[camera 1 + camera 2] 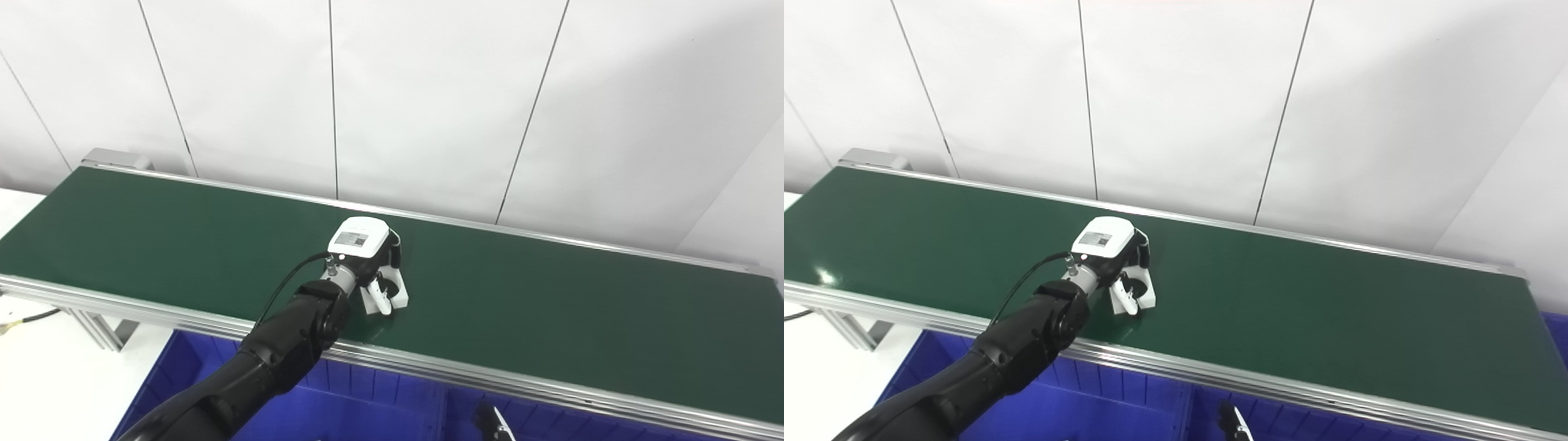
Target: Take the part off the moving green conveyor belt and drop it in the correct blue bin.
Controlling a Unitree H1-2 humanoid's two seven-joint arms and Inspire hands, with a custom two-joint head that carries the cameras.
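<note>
left hand (367, 260), fingers curled round small white plastic part (397, 294) | part under palm on dark green conveyor belt (551, 306) | grip for lift | blue plastic bin (343, 398) behind wrist | right hand (490, 422) barely visible, state unclear

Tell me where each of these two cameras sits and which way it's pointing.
Left eye view: on the head, looking down at the belt and wall; the left arm enters bottom left, left hand at a white part.
Right eye view: beside it, same aim; the scene sits further left.
Both share the belt, blue bin, left hand, and a sliver of the right hand at the bottom edge.
</note>
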